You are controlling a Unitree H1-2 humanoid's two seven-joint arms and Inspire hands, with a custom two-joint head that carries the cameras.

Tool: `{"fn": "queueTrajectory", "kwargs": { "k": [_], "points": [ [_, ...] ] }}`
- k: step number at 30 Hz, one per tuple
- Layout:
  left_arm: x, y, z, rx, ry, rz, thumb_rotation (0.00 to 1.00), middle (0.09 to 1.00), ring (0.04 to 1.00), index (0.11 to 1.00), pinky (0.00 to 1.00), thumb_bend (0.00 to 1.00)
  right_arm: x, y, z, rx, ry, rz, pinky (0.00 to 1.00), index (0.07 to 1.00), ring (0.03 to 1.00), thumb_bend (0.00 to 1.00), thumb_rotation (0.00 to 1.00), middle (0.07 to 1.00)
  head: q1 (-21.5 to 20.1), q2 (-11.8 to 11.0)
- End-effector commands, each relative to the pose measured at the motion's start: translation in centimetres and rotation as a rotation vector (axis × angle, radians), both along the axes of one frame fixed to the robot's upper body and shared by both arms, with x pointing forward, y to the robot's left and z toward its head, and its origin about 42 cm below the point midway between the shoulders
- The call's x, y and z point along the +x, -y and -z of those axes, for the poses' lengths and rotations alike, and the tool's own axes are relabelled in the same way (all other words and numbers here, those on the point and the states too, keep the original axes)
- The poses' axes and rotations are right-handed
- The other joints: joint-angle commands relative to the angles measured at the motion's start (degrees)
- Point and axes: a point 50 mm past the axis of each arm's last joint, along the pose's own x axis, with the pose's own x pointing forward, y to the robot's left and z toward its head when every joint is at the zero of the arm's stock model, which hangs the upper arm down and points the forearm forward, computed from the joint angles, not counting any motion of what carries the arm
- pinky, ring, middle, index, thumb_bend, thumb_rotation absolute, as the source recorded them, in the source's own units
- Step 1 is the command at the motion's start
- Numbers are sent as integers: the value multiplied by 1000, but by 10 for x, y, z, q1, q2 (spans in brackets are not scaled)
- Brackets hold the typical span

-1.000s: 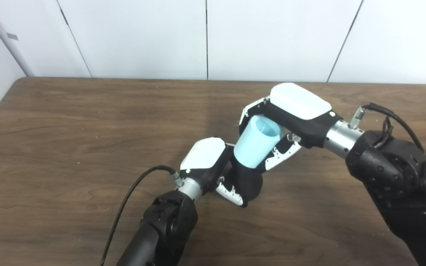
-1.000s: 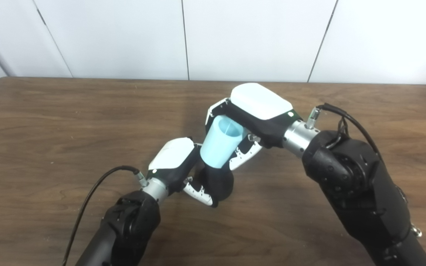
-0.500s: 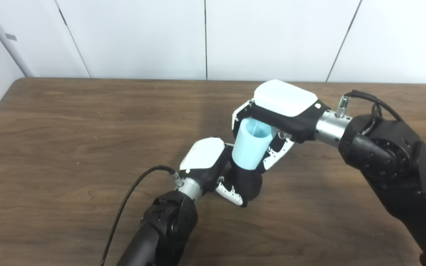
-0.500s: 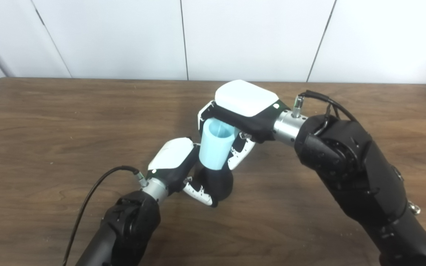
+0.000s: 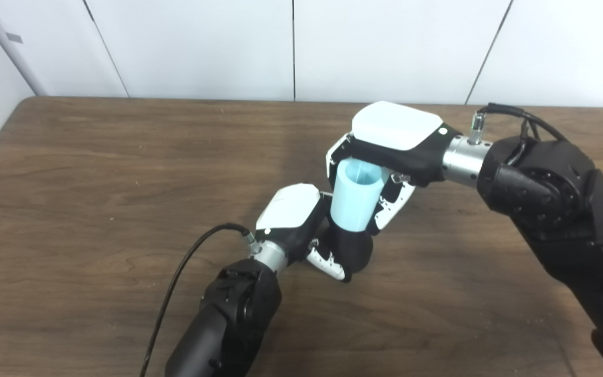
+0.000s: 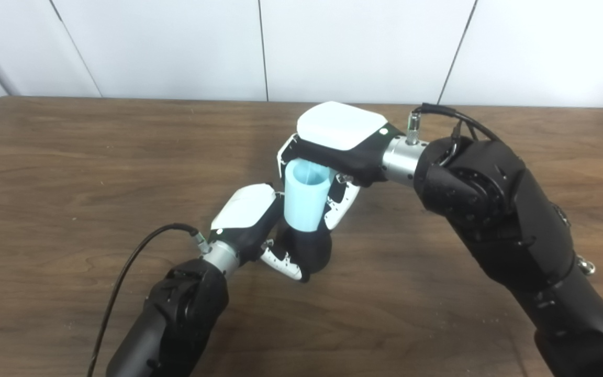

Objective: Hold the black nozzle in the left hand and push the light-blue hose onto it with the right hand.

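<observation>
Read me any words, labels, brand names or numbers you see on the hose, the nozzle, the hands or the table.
None can be read: the light-blue hose, black nozzle, left hand, right hand and brown wooden table show no print.

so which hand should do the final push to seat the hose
Right. The right hand grips the light-blue hose from above, over the black nozzle; the left hand is busy bracing that nozzle.
</observation>
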Motion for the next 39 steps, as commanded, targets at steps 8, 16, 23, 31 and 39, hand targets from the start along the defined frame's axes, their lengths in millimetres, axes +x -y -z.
{"fn": "queueTrajectory", "kwargs": {
  "k": [8,16,23,31,39],
  "points": [
    [-13,2,29,48,-180,45,0,494,815,481,1000,524,-2,2,-1,-21,48,8,308,510,437,496,0,520,-1,2],
    [-11,0,28,52,-182,41,0,495,817,481,1000,524,-7,3,15,-9,100,7,309,506,430,497,0,509,-4,4],
    [-10,2,27,53,-187,47,0,495,827,482,1000,523,-11,0,24,-38,124,-7,320,505,419,498,0,505,-5,5],
    [-9,2,28,53,-191,50,0,494,821,481,1000,523,-10,1,25,-79,108,-15,336,500,414,500,0,499,-6,5],
    [-9,4,28,46,-192,52,0,493,827,481,1000,523,-4,2,17,-146,15,5,528,491,609,520,115,631,-5,4]
  ]
}}
